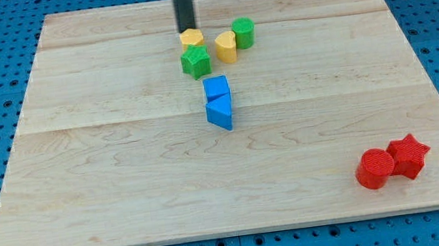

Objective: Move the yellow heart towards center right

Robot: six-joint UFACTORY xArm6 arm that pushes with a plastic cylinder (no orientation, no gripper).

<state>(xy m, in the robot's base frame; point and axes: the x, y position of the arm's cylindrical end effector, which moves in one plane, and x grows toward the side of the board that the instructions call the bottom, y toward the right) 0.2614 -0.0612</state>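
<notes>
The yellow heart (226,46) stands upper centre on the wooden board (108,170), between a green star (195,61) on its left and a green cylinder (244,33) on its upper right, close to both. My tip (187,30) is at the top edge of a flat yellow hexagon-like block (191,37), about touching it. The tip is to the upper left of the yellow heart, apart from it.
A blue cube (216,87) and a blue triangle (219,113) sit together just below the cluster. A red cylinder (374,169) and a red star (409,156) touch each other at the lower right. Blue pegboard surrounds the board.
</notes>
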